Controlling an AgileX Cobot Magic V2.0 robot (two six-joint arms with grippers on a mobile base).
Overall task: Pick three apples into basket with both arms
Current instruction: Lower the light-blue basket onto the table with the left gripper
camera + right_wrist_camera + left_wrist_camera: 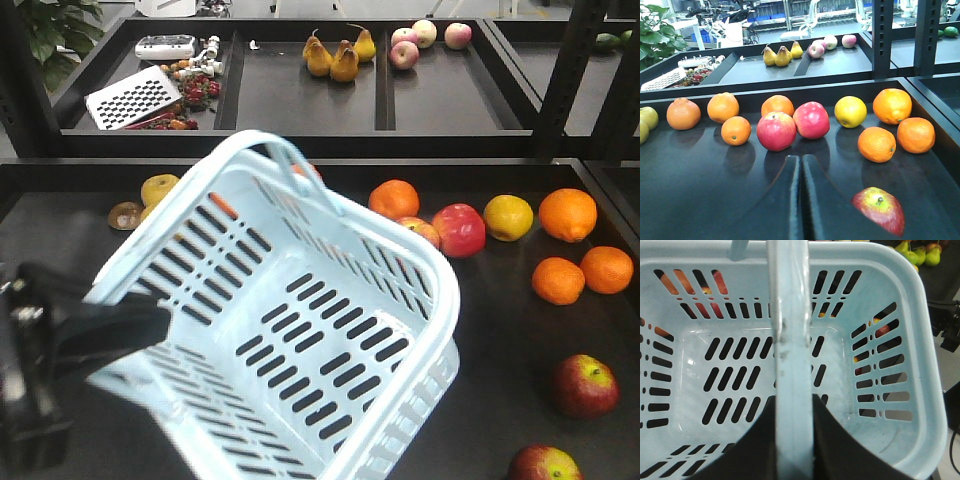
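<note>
The left gripper [795, 412] is clamped on the basket's loop handle [790, 315], one black finger on each side. The basket [447, 300] hangs lifted and sharply tilted over the near left of the table [700, 190], with nothing in it. The right gripper [801, 165] has its fingers pressed together on nothing, low over the table and aimed at two apples [776, 131] lying side by side (they look to be touching, though from this low angle we cannot be sure). A third apple [880, 209] lies near the right gripper, off to its right.

We see two risks. The fingers must spread before they close on an apple, and in so tight a pair one finger could shove the neighbour or the orange [777, 105] just behind and set it rolling. Then the basket, held by one handle, may swing, and at this tilt an apple dropped in could roll out over the low rim.
</note>
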